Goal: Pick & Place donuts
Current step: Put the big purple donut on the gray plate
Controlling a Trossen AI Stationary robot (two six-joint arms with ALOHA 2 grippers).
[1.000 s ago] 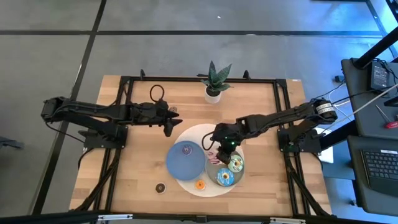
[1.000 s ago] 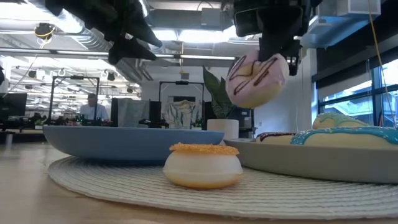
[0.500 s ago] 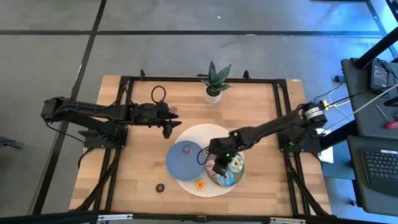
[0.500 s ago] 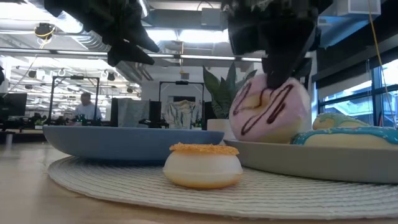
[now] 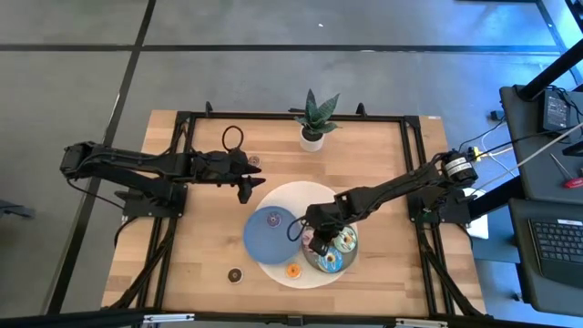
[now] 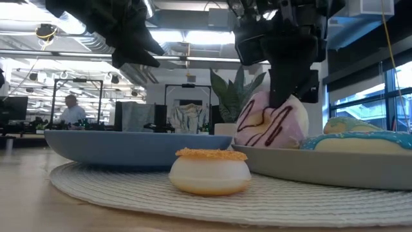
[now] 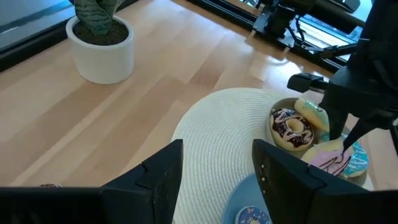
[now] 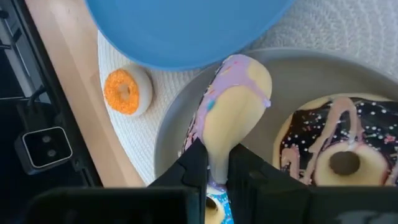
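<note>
My right gripper [image 5: 314, 239] is over the grey plate [image 5: 344, 258] on the round woven mat, shut on the pink-iced donut [image 6: 270, 122]. Brown-iced [image 7: 291, 126], pale green [image 7: 313, 112] and blue-iced [image 7: 359, 163] donuts lie in that plate. A small purple donut [image 5: 273, 219] lies on the blue plate [image 5: 271, 239]. An orange mini donut [image 6: 209, 171] sits on the mat. A brown mini donut [image 5: 235, 274] lies on the bare wood. My left gripper [image 5: 246, 178] hangs open above the table, left of the mat's far side. My right gripper pinches the pink donut's upper rim [image 8: 216, 163] between its two fingers, one on the iced face, one on the cream underside. The fingers come from above, pointing down. The donut stands on edge; its lower part [image 8: 249, 78] is inside the grey plate, behind the rim.
A potted plant [image 5: 312, 128] stands at the table's far edge. A black cable loop [image 5: 230, 138] sticks out from the left arm's wrist. A black frame runs around the tabletop. Bare wood shows left of the mat and along the near edge.
My right gripper, shut on the pink donut, moved from the mat's far part toward the near edge and came down over the grey plate. The donut, hanging clear a second ago, now stands low inside the plate. My left arm kept still.
</note>
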